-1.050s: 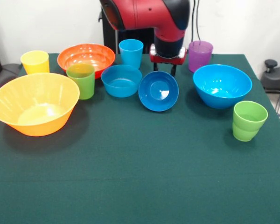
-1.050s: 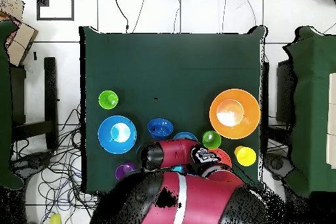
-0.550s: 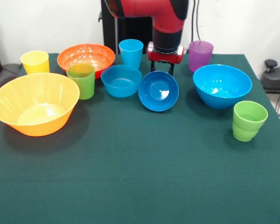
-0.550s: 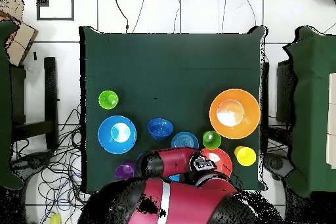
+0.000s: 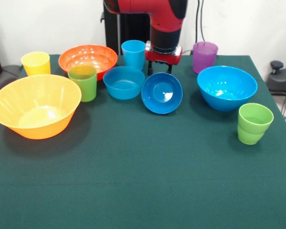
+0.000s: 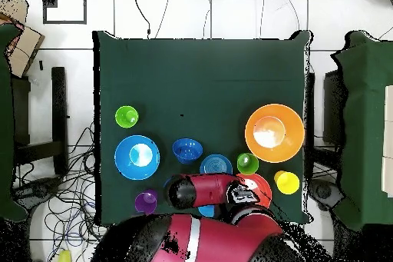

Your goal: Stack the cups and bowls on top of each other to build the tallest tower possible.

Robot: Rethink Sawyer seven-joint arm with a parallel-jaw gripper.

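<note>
- Ten pieces sit apart on the green table (image 5: 143, 186); no tower yet. Nearest: a green cup (image 5: 254, 123), a big yellow-orange bowl (image 5: 35, 105).
- Mid-row: small dark blue bowl (image 5: 162, 92), tilted; a careless grab could tip it.
- Farthest: the gripper (image 5: 162, 67) hangs behind that bowl, by the light blue cup (image 5: 133, 54); its fingers look fully open, holding nothing.
- Overhead, the arm (image 6: 211, 191) hides the gripper; the front view shows it.
</note>
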